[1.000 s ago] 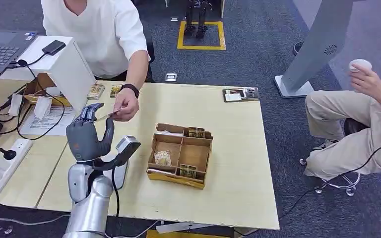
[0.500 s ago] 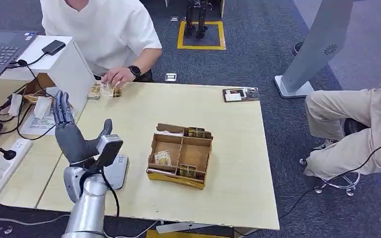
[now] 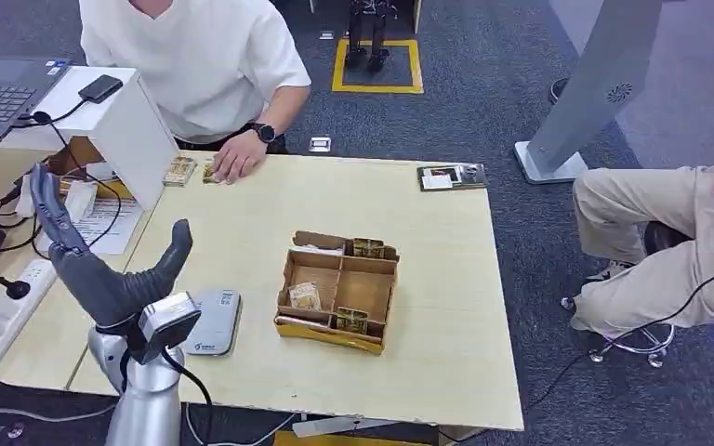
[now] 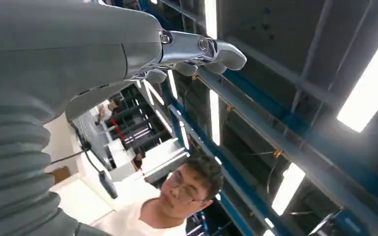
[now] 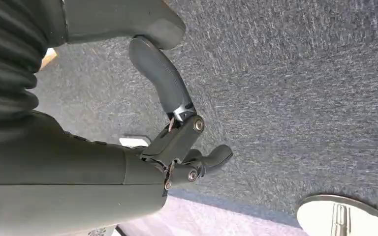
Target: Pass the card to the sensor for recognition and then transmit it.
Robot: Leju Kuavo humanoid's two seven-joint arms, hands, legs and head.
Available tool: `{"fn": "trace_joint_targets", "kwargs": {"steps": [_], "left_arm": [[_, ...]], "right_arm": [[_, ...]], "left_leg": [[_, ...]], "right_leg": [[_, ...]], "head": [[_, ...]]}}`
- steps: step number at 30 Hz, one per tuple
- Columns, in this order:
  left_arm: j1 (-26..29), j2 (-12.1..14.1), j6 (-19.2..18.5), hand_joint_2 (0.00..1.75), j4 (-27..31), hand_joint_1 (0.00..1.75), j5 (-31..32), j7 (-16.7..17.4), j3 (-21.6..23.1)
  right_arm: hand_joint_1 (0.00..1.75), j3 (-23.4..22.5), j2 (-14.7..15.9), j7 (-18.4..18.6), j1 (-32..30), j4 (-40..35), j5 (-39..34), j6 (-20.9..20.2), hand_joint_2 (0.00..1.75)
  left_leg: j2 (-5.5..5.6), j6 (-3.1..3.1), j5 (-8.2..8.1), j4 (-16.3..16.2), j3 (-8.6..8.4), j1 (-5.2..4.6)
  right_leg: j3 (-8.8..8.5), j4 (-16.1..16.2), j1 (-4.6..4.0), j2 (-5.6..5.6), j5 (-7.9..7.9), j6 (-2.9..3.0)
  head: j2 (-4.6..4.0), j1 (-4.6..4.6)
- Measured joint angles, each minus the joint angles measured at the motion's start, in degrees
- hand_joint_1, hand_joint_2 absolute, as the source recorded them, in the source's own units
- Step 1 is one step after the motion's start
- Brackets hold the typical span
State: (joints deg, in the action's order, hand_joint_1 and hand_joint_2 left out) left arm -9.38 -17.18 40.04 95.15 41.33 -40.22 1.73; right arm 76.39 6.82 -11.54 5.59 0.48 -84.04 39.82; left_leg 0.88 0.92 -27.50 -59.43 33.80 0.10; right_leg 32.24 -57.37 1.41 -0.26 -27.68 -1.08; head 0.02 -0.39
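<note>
Wooden table (image 3: 428,279) fills my head view, with a cardboard box (image 3: 338,291) in the middle. My left hand (image 3: 102,269) is up, fingers spread, holding nothing. A person's hand (image 3: 237,165) rests on the card (image 3: 212,172) at the far edge, well apart from the grey sensor (image 3: 209,321).

Left wrist view: my fingers (image 4: 197,49) reach toward ceiling lights.

Right wrist view: my right hand (image 5: 177,132) hangs over blue carpet (image 5: 300,88), fingers loosely apart, holding nothing.

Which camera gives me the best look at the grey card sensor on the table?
The head view: the grey card sensor lies flat on the table, just right of the left hand. The left wrist view points up at the ceiling, the right wrist view at the carpet.
</note>
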Motion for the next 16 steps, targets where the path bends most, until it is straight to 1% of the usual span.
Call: {"fn": "trace_joint_targets", "kwargs": {"steps": [3, 7, 13, 16], "left_arm": [[1.56, 0.20, 0.00, 0.00, 3.55, 0.00, -2.86, 0.00, 1.00], [3.07, 0.35, 0.00, 0.00, 8.37, 0.00, -6.40, 0.00, 1.27], [4.84, 0.52, 0.02, 0.00, 15.82, 0.00, -10.42, 0.00, 1.27], [5.46, 0.57, 0.02, 0.00, 18.71, 0.00, -11.34, 0.00, 1.27]], "right_arm": [[0.00, -0.59, 0.04, 0.00, -0.44, 0.00, -0.17, 0.00, 1.75], [0.00, -1.49, 0.24, -0.50, -0.75, 0.00, -0.50, 0.00, 1.75], [0.00, -1.97, 0.83, -0.44, -1.16, 0.02, -0.50, 0.00, 1.75], [0.00, -2.23, 1.03, -0.42, -1.27, 0.02, -0.48, 0.00, 1.75]], "left_leg": [[0.02, 0.00, 0.00, 0.00, 0.02, 0.00], [-0.01, 0.00, 0.00, 0.00, 0.00, 0.00], [0.00, 0.01, 0.00, 0.00, 0.02, 0.00], [0.00, 0.01, 0.00, 0.00, 0.02, 0.00]], "right_leg": [[0.00, 0.00, 0.00, -0.05, 0.00, 0.00], [0.00, 0.00, 0.00, 0.00, 0.00, 0.00], [0.00, 0.00, 0.00, -0.03, 0.00, 0.00], [-0.01, 0.00, 0.00, -0.03, 0.00, 0.00]], "head": [[-0.02, 0.02], [-0.02, 0.00], [0.00, -0.02], [0.00, -0.02]]}}
